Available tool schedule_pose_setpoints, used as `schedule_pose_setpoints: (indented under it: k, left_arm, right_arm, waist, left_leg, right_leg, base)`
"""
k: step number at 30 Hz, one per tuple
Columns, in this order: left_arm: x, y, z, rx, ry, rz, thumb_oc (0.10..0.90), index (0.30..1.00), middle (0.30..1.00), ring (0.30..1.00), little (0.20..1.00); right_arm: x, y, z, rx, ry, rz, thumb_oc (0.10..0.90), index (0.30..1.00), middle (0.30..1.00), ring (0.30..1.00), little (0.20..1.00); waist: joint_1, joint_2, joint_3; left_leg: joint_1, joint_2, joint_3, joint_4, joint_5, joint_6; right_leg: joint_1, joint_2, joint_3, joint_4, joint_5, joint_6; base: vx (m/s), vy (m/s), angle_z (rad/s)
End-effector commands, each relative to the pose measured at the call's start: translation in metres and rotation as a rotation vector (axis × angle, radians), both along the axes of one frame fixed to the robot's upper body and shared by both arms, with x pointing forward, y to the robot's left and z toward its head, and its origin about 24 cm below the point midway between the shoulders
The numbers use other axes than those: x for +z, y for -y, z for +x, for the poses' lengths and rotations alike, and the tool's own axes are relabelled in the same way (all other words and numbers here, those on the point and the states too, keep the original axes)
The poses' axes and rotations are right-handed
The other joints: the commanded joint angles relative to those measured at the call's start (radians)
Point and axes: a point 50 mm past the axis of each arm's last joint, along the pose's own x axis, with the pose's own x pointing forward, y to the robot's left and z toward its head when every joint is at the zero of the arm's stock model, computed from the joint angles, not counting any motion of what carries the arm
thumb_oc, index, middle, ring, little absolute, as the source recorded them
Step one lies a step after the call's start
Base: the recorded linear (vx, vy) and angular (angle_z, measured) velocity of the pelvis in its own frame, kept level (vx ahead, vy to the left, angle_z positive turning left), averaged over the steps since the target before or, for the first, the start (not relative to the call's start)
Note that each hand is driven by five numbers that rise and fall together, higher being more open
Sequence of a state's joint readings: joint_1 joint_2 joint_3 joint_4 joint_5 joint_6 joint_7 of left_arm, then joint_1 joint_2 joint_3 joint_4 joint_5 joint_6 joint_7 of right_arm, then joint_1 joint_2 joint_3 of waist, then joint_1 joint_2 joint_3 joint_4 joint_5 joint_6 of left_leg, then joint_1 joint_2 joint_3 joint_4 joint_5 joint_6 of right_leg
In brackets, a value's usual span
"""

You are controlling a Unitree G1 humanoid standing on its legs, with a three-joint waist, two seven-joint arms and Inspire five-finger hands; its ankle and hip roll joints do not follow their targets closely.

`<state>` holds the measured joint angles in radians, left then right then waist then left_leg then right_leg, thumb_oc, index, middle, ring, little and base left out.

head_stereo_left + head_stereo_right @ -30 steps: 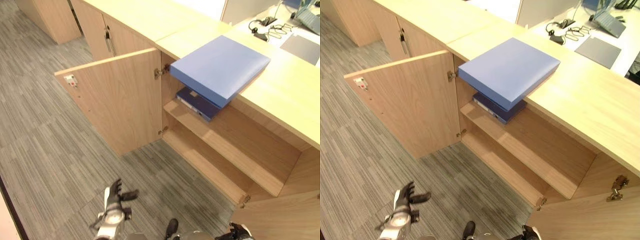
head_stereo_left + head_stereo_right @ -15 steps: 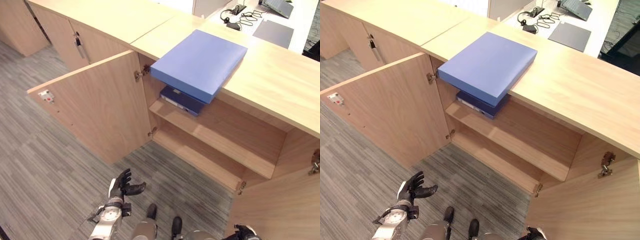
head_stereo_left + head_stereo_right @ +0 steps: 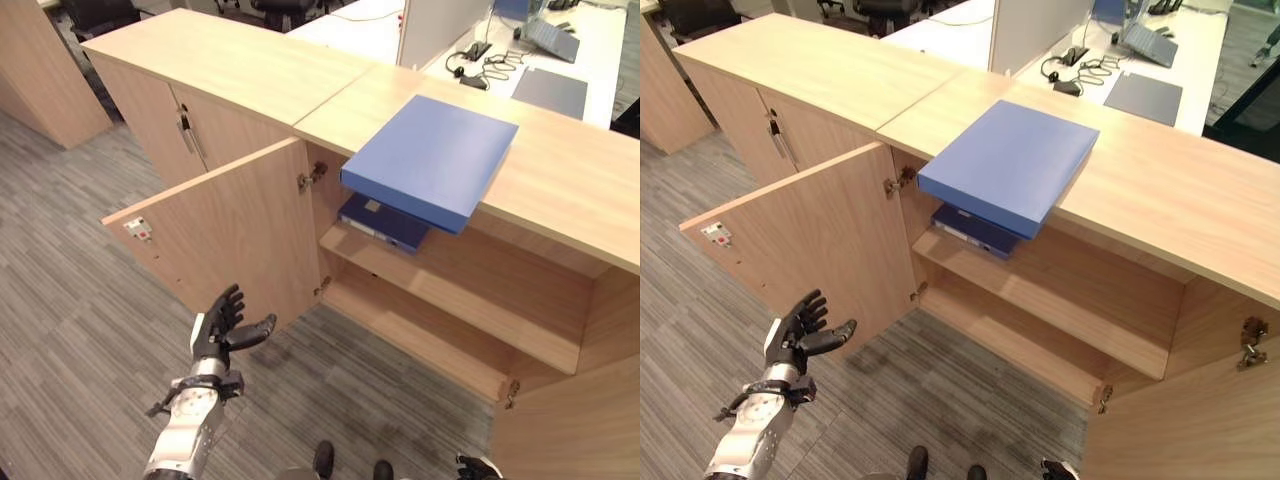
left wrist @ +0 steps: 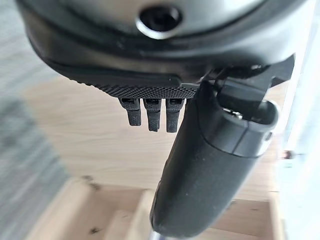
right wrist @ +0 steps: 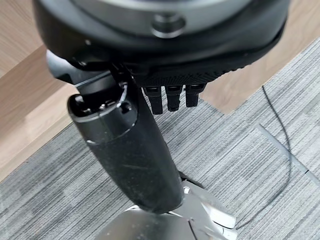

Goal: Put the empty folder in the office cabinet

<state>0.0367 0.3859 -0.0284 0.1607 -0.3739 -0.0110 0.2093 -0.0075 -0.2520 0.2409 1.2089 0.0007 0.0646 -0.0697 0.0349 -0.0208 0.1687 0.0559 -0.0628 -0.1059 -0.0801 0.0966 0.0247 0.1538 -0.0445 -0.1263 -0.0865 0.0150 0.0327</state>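
Note:
A flat light-blue folder [image 3: 430,158] lies on the wooden cabinet top [image 3: 560,190], its near edge overhanging the open compartment. Below it a darker blue binder [image 3: 385,222] rests on the upper shelf [image 3: 470,285]. Both cabinet doors stand open, the left door [image 3: 230,235] swung out towards me. My left hand [image 3: 222,325] is raised low in front of that door, open with its fingers spread, well short of the folder; the left wrist view has its fingers [image 4: 150,112] straight before pale wood. My right hand [image 5: 172,97] hangs open over the carpet, holding nothing.
A closed cabinet [image 3: 200,130] adjoins on the left. Behind the cabinet top stands a white desk with a headset and cables [image 3: 480,65], a grey pad [image 3: 548,92] and a laptop. The right door [image 3: 570,420] juts out at the lower right. Grey striped carpet [image 3: 80,300] covers the floor.
The camera has shifted, so the whole scene sits differently. My left hand has risen from the bottom edge towards the open left door. The folder has stayed on the cabinet top.

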Motion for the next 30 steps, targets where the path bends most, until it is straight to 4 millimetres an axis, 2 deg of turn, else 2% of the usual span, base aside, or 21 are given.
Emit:
schedule_pose_setpoints:
  k: [1, 2, 3, 4, 5, 6, 7, 9, 10, 11, 12, 13, 15, 20, 30]
  left_arm:
    - [0.081, -0.001, 0.027, 0.003, 0.380, 0.160, 0.800, 0.900, 0.900, 0.900, 0.900]
    - [0.081, -0.001, 0.026, 0.003, 0.380, 0.160, 0.800, 0.900, 0.900, 0.900, 0.900]
    - [0.090, -0.001, 0.026, 0.008, 0.418, 0.202, 0.800, 0.900, 0.900, 0.900, 0.900]
    - [0.115, -0.001, 0.026, 0.031, 0.515, 0.338, 0.800, 0.900, 0.900, 0.900, 0.900]
    - [0.116, -0.001, 0.026, 0.031, 0.516, 0.338, 0.800, 0.900, 0.900, 0.900, 0.900]
    - [0.130, -0.001, 0.025, 0.054, 0.569, 0.435, 0.800, 0.900, 0.900, 0.900, 0.900]
    - [0.153, 0.002, 0.024, 0.099, 0.659, 0.610, 0.800, 0.900, 0.900, 0.900, 0.900]
    - [0.176, 0.009, 0.022, 0.129, 0.769, 0.730, 0.800, 0.900, 0.900, 0.900, 0.900]
    - [0.185, 0.013, 0.022, 0.127, 0.814, 0.770, 0.800, 0.900, 0.900, 0.900, 0.900]
    - [0.185, 0.014, 0.022, 0.127, 0.815, 0.771, 0.800, 0.900, 0.900, 0.900, 0.900]
    - [0.200, 0.024, 0.023, 0.121, 0.898, 0.840, 0.800, 0.900, 0.900, 0.900, 0.900]
    - [0.200, 0.024, 0.023, 0.121, 0.898, 0.840, 0.800, 0.900, 0.900, 0.900, 0.900]
    - [0.217, 0.044, 0.028, 0.044, 0.983, 0.938, 0.800, 0.900, 0.900, 0.900, 0.900]
    - [0.222, 0.074, 0.041, -0.106, 1.025, 1.074, 0.800, 0.900, 0.900, 0.900, 0.900]
    - [0.202, 0.092, 0.076, -0.219, 0.888, 1.242, 0.800, 0.900, 0.900, 0.900, 0.900]
  right_arm:
    - [0.002, 0.007, 0.001, 0.025, 0.004, -0.012, 0.800, 0.900, 0.900, 0.900, 0.900]
    - [0.002, 0.006, 0.001, 0.025, 0.004, -0.012, 0.800, 0.900, 0.900, 0.900, 0.900]
    - [0.002, 0.004, 0.001, 0.016, 0.007, -0.002, 0.800, 0.900, 0.900, 0.900, 0.900]
    - [0.000, -0.001, -0.002, 0.013, 0.010, 0.014, 0.800, 0.900, 0.900, 0.900, 0.900]
    - [0.000, -0.001, -0.001, 0.013, 0.011, 0.014, 0.800, 0.900, 0.900, 0.900, 0.900]
    - [-0.001, -0.004, -0.003, 0.020, 0.011, 0.017, 0.800, 0.900, 0.900, 0.900, 0.900]
    - [-0.002, -0.008, -0.004, 0.041, 0.012, 0.020, 0.800, 0.900, 0.900, 0.900, 0.900]
    - [-0.002, -0.009, -0.004, 0.062, 0.013, 0.011, 0.800, 0.900, 0.900, 0.900, 0.900]
    - [-0.002, -0.009, -0.004, 0.070, 0.012, 0.006, 0.800, 0.900, 0.900, 0.900, 0.900]
    - [-0.002, -0.010, -0.004, 0.070, 0.013, 0.007, 0.800, 0.900, 0.900, 0.900, 0.900]
    - [-0.002, -0.011, -0.004, 0.087, 0.008, 0.002, 0.800, 0.900, 0.900, 0.900, 0.900]
    - [-0.002, -0.011, -0.004, 0.087, 0.008, 0.002, 0.800, 0.900, 0.900, 0.900, 0.900]
    - [-0.002, -0.010, -0.003, 0.116, -0.001, -0.009, 0.800, 0.900, 0.900, 0.900, 0.900]
    - [-0.003, -0.008, -0.005, 0.139, -0.017, -0.015, 0.800, 0.900, 0.900, 0.900, 0.900]
    - [-0.002, 0.001, -0.007, 0.146, -0.034, -0.043, 0.800, 0.900, 0.900, 0.900, 0.900]
  waist:
    - [0.022, -0.019, -0.048]
    - [0.023, -0.019, -0.047]
    - [0.022, -0.020, -0.049]
    - [0.020, -0.022, -0.055]
    - [0.020, -0.023, -0.053]
    - [0.020, -0.025, -0.056]
    - [0.018, -0.028, -0.061]
    - [0.014, -0.032, -0.064]
    - [0.011, -0.032, -0.067]
    - [0.012, -0.033, -0.066]
    - [0.007, -0.034, -0.072]
    - [0.007, -0.034, -0.072]
    - [-0.004, -0.034, -0.080]
    - [-0.022, -0.030, -0.087]
    - [-0.050, -0.028, -0.099]
  left_leg:
    - [0.045, 0.009, 0.004, -0.001, -0.131, -0.006]
    - [0.046, 0.009, 0.004, -0.001, -0.131, -0.006]
    - [0.050, 0.009, 0.004, -0.002, -0.135, -0.006]
    - [0.058, 0.008, 0.006, -0.004, -0.143, -0.006]
    - [0.054, 0.007, 0.006, -0.003, -0.135, -0.006]
    - [0.057, 0.007, 0.007, -0.004, -0.138, -0.007]
    - [0.063, 0.007, 0.011, -0.004, -0.142, -0.007]
    - [0.068, 0.007, 0.016, -0.005, -0.146, -0.007]
    - [0.070, 0.006, 0.018, -0.006, -0.148, -0.007]
    - [0.070, 0.006, 0.018, -0.005, -0.148, -0.007]
    - [0.075, 0.006, 0.023, -0.006, -0.152, -0.007]
    - [0.075, 0.006, 0.023, -0.006, -0.152, -0.007]
    - [0.080, 0.006, 0.029, -0.007, -0.156, -0.005]
    - [0.087, 0.007, 0.043, -0.007, -0.162, -0.003]
    - [0.098, 0.013, 0.070, -0.007, -0.171, -0.002]
  right_leg:
    - [-0.028, -0.005, 0.006, 0.044, -0.042, 0.044]
    - [-0.027, -0.005, 0.006, 0.044, -0.042, 0.044]
    - [-0.025, -0.004, 0.008, 0.042, -0.041, 0.044]
    - [-0.020, -0.003, 0.012, 0.038, -0.041, 0.045]
    - [-0.025, -0.004, 0.012, 0.039, -0.034, 0.044]
    - [-0.023, -0.003, 0.014, 0.038, -0.035, 0.044]
    - [-0.018, -0.002, 0.016, 0.036, -0.035, 0.044]
    - [-0.014, -0.001, 0.018, 0.033, -0.033, 0.046]
    - [-0.013, -0.001, 0.019, 0.032, -0.032, 0.045]
    - [-0.012, -0.001, 0.019, 0.032, -0.032, 0.045]
    - [-0.012, -0.001, 0.022, 0.031, -0.030, 0.046]
    - [-0.012, -0.001, 0.022, 0.031, -0.030, 0.046]
    - [-0.011, 0.001, 0.028, 0.029, -0.027, 0.048]
    - [-0.010, 0.003, 0.040, 0.027, -0.023, 0.049]
    - [-0.006, 0.010, 0.058, 0.016, -0.017, 0.051]
  base:
    - [0.00, 0.005, -0.13]
    - [0.01, 0.002, -0.13]
    - [0.01, -0.001, -0.07]
    - [-0.02, 0.002, -0.07]
    - [-0.02, -0.004, -0.11]
    - [-0.02, -0.009, -0.12]
    - [0.01, -0.018, -0.10]
    - [0.01, -0.019, -0.06]
    - [0.00, -0.012, -0.06]
    - [0.00, -0.014, -0.03]
    - [0.00, -0.009, -0.03]
    - [0.00, -0.016, -0.05]
    - [0.00, -0.011, -0.06]
    - [0.00, -0.005, -0.12]
    - [0.01, 0.000, -0.11]
